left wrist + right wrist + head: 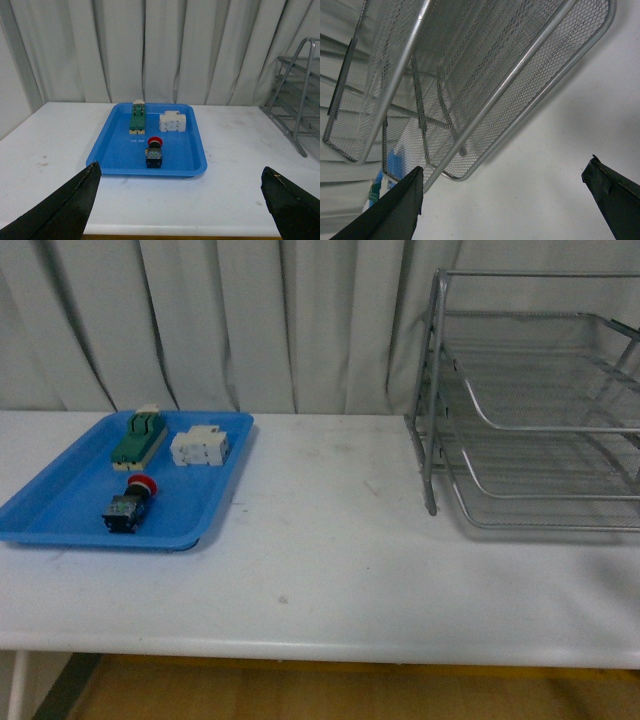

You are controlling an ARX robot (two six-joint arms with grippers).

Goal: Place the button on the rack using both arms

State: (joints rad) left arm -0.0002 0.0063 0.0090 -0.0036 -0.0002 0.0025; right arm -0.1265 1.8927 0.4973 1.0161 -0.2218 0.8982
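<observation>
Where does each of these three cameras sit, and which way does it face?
Front view: on the robot's body, facing across the white table: blue plastic tray left, silver wire-mesh rack right; no arm shows.
Left wrist view: on the left arm, facing the tray's red-capped push-button; open left end effector shows.
Right wrist view: on the right arm, close against the rack's mesh; open right end effector shows.
Shared: front and left wrist views both show tray, button, rack.

Looks like a lab: bare white table [330, 570] (scuffed), curtain backdrop [250, 320].
</observation>
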